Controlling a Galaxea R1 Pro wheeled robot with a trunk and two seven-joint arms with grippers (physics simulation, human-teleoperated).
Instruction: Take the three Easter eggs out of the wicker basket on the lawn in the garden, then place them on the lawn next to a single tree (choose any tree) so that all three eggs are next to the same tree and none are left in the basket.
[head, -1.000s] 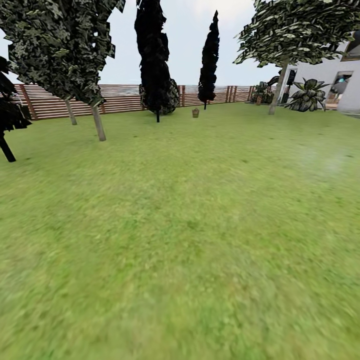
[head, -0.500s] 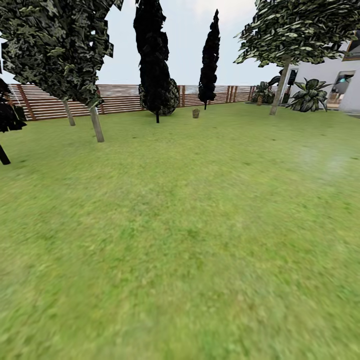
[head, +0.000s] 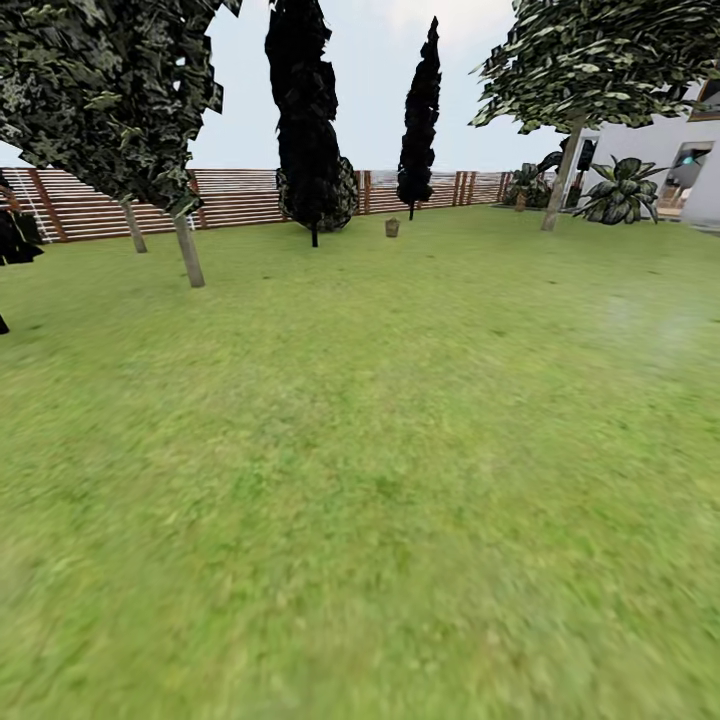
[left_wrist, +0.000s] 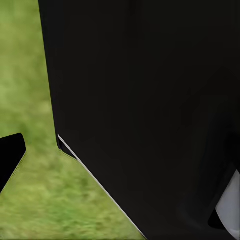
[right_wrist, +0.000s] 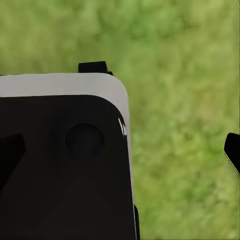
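Note:
The wicker basket (head: 392, 228) is a tiny brown shape far off on the lawn (head: 380, 450), near the fence. The Easter eggs are too small to make out at this distance. One tree with a pale trunk (head: 188, 250) stands at the left, and another tree (head: 560, 180) at the right by the house. In the right wrist view, my right gripper (right_wrist: 120, 152) hangs over grass with its dark fingertips (right_wrist: 232, 150) far apart and nothing held. One dark fingertip (left_wrist: 10, 156) of my left gripper appears in the left wrist view, beside a black part of the robot (left_wrist: 150, 110).
Two dark narrow columnar trees (head: 308, 130) (head: 418, 110) stand before the brown slatted fence (head: 240, 197). A white house (head: 680, 150) and a broad-leaved plant (head: 618, 190) are at the far right. Open grass stretches from me to the basket.
The whole view has crept forward: the left trees slide further left and out of the picture. Nothing in the garden itself has moved.

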